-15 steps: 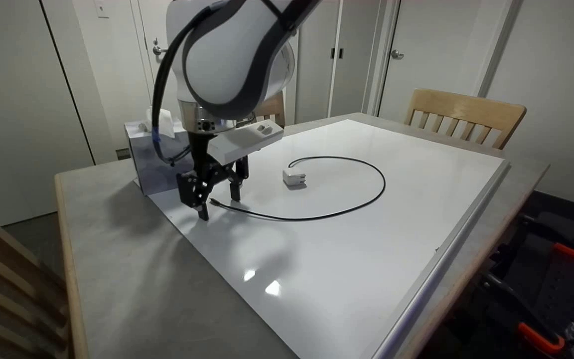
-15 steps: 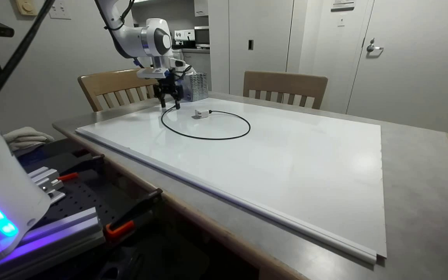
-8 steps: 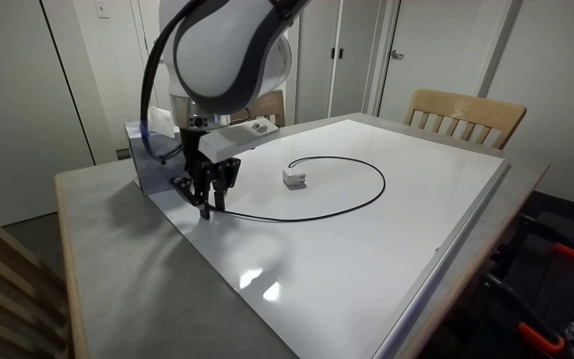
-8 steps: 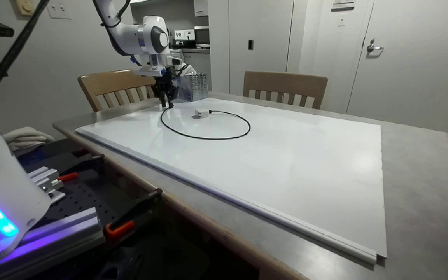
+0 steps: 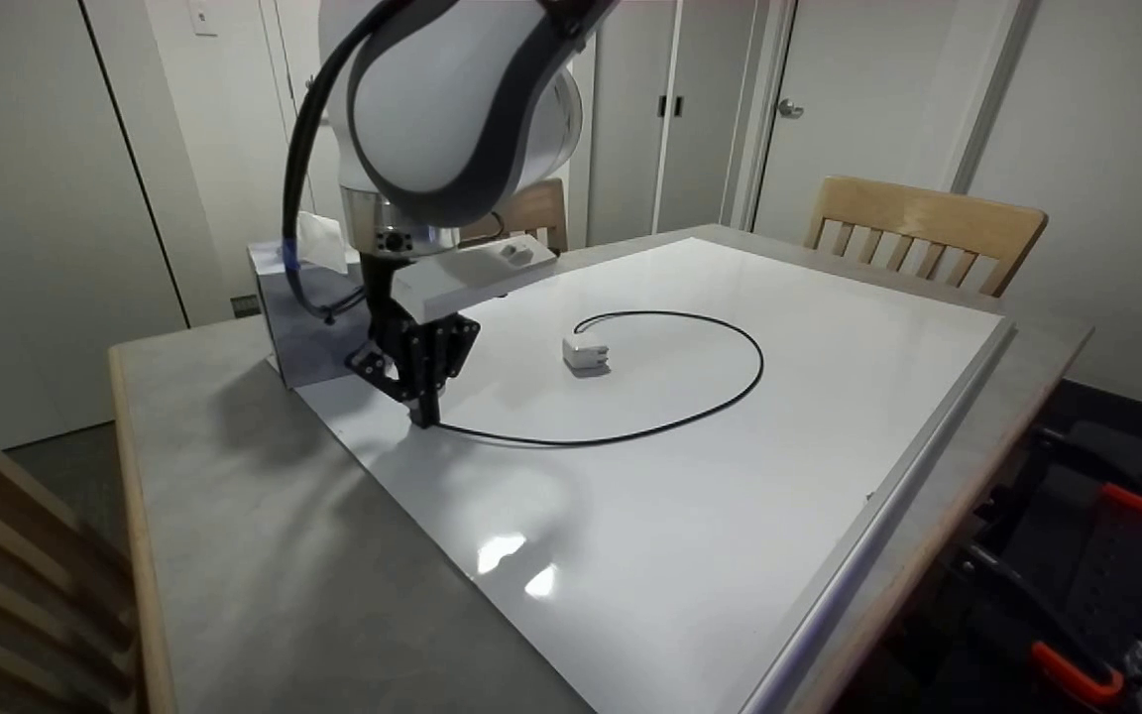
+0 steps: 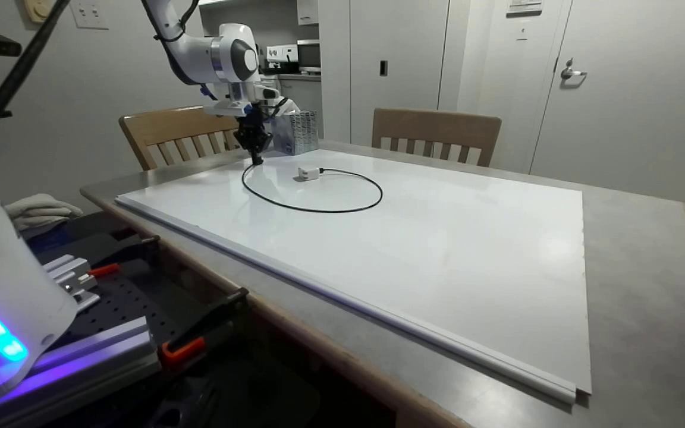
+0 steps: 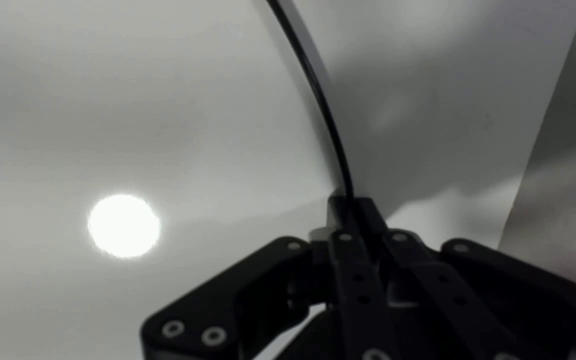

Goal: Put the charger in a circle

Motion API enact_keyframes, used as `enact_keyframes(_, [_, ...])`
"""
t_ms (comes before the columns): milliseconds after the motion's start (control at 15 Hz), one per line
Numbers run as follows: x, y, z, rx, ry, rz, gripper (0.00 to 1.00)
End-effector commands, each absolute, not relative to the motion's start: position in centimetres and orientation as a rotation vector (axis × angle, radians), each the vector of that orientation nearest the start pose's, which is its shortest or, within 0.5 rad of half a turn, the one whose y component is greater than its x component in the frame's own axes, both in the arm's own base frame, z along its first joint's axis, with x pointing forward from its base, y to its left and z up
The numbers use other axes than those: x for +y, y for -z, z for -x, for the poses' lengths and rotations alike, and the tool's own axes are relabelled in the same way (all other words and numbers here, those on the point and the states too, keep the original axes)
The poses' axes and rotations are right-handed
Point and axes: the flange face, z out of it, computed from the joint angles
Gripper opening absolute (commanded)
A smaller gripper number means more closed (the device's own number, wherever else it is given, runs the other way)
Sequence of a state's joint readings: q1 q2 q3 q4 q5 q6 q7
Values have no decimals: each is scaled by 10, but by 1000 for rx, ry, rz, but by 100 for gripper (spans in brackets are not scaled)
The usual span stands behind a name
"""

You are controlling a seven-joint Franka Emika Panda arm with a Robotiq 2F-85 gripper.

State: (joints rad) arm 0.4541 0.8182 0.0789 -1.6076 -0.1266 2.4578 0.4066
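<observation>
The charger's black cable lies on a white board in a wide loop, open between its two ends, seen in both exterior views. Its white plug block rests at one end, inside the curve. At the opposite end my gripper points down at the board, its jaws shut on the cable. In the wrist view the cable runs down from the top and enters between the fingertips of the gripper. The cable's tip is hidden by the fingers.
A tissue box stands close behind the gripper at the board's corner. The white board covers much of the table, with a metal rail along one side. Wooden chairs stand around the table.
The gripper has shifted a little toward the board's edge, and its jaws have gone from open to shut around the cable. The cable near it has shifted slightly outward; the plug block has not moved.
</observation>
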Motion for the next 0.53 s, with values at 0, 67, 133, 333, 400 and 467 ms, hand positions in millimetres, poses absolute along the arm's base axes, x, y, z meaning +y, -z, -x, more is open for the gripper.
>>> enact_keyframes(0, [325, -143, -592, -135, 46, 3192, 2])
enact_keyframes(67, [322, -145, -591, -100, 33, 3202, 2])
enact_keyframes(133, [320, -149, -591, -75, 26, 3212, 2])
enact_keyframes(333, [306, -156, -591, -16, -11, 3253, 2])
enact_keyframes(400, [298, -157, -591, 12, -20, 3270, 2])
enact_keyframes(467, [291, -158, -591, 27, -29, 3281, 2])
